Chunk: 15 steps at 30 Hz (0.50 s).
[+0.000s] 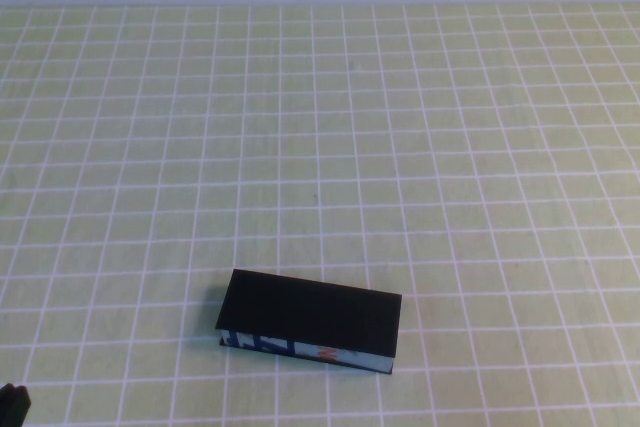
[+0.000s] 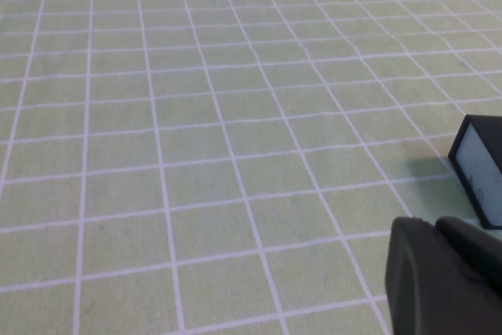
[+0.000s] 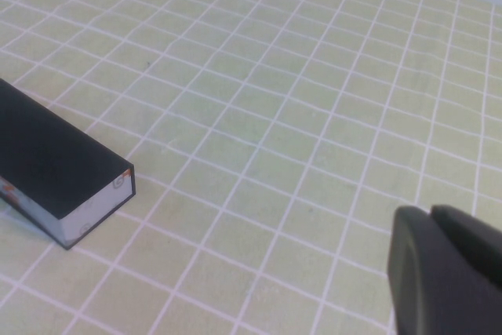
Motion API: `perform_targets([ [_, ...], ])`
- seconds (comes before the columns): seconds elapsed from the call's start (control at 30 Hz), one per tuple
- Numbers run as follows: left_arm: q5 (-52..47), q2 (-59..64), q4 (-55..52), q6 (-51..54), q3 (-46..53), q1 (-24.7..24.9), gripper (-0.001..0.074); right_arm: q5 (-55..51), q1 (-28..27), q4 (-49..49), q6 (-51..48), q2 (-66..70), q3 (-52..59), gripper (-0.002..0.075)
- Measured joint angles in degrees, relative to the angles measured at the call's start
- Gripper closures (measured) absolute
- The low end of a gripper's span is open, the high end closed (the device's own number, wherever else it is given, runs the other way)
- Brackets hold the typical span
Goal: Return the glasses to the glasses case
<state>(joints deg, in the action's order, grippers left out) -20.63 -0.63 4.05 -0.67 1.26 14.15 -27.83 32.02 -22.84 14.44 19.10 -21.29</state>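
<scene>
The glasses case point(image 1: 311, 319) lies shut on the green checked tablecloth point(image 1: 400, 147), its black lid down over the blue-and-white printed front edge with a small orange-red mark. With the lid closed the inside of the case is hidden, and no glasses show in any view.

In the high view only a dark sliver of the left gripper point(image 1: 12, 405) shows, well to the left of the case and nearer the robot; the right gripper is out of that view altogether. The left wrist view catches the left gripper point(image 2: 447, 276) near one pale end of the case point(image 2: 480, 172), apart from it. The right wrist view shows the right gripper point(image 3: 447, 268) well apart from the case point(image 3: 55, 166). Both grippers' fingers are closed, with nothing between them.
</scene>
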Motion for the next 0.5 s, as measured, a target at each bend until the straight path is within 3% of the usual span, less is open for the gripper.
perform_targets([
  [0.27,0.00,0.00,0.00,0.00,0.00,0.00,0.0738,0.00,-2.15,0.44,0.00,-0.13,0.00,0.0743],
  [0.5,0.00,0.00,0.00,0.00,0.00,0.00,0.0738,0.00,-15.87,1.52,0.00,-3.84,0.00,0.0743],
])
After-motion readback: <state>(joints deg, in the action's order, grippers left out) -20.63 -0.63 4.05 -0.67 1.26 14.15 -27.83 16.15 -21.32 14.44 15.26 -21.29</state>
